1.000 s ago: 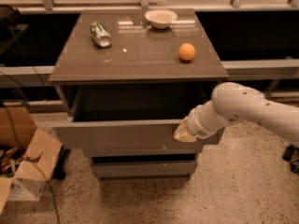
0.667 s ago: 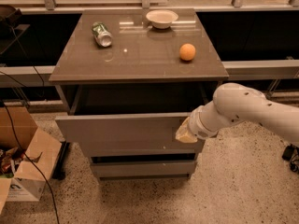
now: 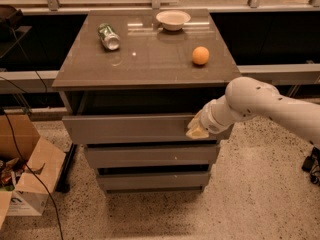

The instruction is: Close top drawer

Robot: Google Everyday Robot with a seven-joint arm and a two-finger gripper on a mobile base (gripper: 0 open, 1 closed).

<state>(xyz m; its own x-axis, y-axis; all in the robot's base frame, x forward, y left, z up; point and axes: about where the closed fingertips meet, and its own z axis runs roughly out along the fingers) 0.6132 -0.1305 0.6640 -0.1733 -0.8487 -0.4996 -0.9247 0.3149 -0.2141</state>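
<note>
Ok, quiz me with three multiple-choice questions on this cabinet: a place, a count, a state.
1. Where is the robot's gripper?
A) against the right end of the wide grey top drawer front panel
B) resting on the floor
C) out of view

2. How many loose things lie on the glossy brown cabinet top?
A) one
B) three
C) five

3. What state is the top drawer in?
A) fully shut
B) partly pulled out
C) taken out entirely

Answers:
1 A: the gripper meets the panel's right end.
2 B: a green can on its side, a white bowl and an orange round fruit.
3 B: its front stands forward of the two shorter grey drawer fronts.
</note>
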